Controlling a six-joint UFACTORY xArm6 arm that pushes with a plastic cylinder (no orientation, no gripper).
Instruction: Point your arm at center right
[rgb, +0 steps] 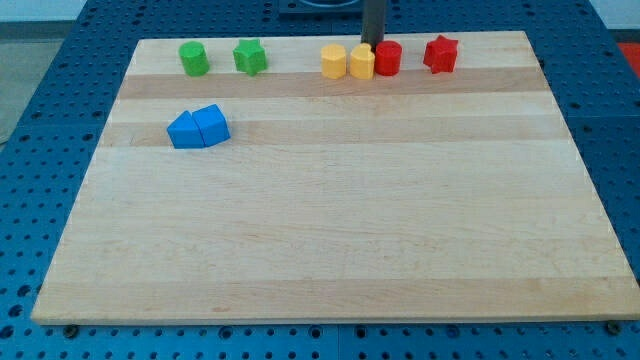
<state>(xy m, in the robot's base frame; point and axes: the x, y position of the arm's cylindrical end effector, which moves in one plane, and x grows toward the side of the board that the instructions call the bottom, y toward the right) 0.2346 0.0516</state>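
My rod comes down from the view's top and my tip (373, 45) sits just behind the gap between a yellow block (362, 62) and a red cylinder (388, 58). Another yellow block (333, 61) stands just to the left of the first. A red star (440, 53) lies to the right of the cylinder. A green cylinder (194, 58) and a green star (250, 56) lie at the top left. Two blue blocks (185, 131) (211, 124) touch each other at the left.
The blocks lie on a light wooden board (330, 230) that rests on a blue perforated table (615, 120). All blocks but the blue ones stand in a row along the board's top edge.
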